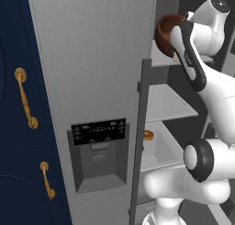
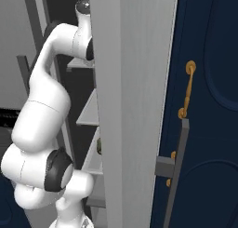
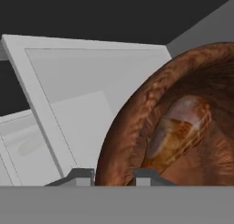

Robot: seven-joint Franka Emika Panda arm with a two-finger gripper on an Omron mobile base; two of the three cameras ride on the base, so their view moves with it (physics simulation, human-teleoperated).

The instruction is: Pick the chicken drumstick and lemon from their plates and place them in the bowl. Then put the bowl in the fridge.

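Bowl (image 3: 183, 127) w/ drumstick (image 3: 176, 131) inside, up by fridge (image 1: 92, 81) top shelf (image 3: 68, 118). Gripper (image 3: 114, 175) pinched on bowl rim. Rigid, wood-like, prob top-heavy loaded; rim grip ok, keep level, contents can roll.

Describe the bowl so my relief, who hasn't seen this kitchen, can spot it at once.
Start at the tall grey fridge, its door with the dark dispenser panel closed. Look into the open compartment, at the upper pale shelf: the claw holds the bowl there by its rim. It is the only dark reddish-brown, wood-like round thing among grey shelves, with the chicken drumstick inside.
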